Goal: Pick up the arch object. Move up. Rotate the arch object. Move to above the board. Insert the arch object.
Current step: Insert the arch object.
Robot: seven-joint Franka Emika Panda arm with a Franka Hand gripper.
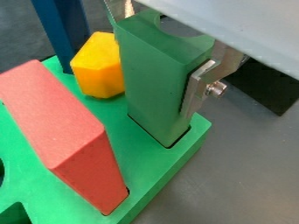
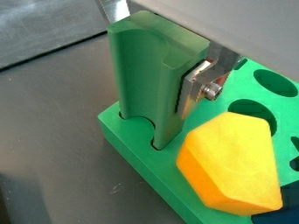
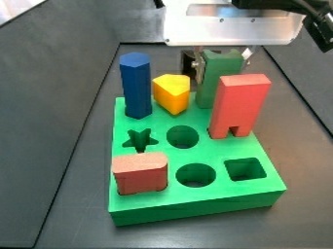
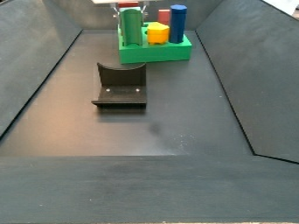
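The arch object (image 1: 152, 66) is a mid-green upright block, and its lower end sits in a corner slot of the bright-green board (image 1: 176, 162). Both wrist views show it, with the curved notch at its upper end (image 2: 146, 87). My gripper (image 1: 158, 92) is shut on it: one silver finger (image 1: 201, 87) presses flat against its side and the other finger is hidden behind the block. In a side view the gripper (image 3: 221, 66) hangs over the board's (image 3: 196, 199) back edge, holding the arch object (image 3: 219, 89).
On the board stand a tall red block (image 3: 240, 102), a yellow block (image 3: 170, 92), a blue prism (image 3: 135, 83) and a low reddish block (image 3: 140, 173). Star, round and square holes are open. The dark fixture (image 4: 121, 85) stands on the floor in front of the board (image 4: 158, 54).
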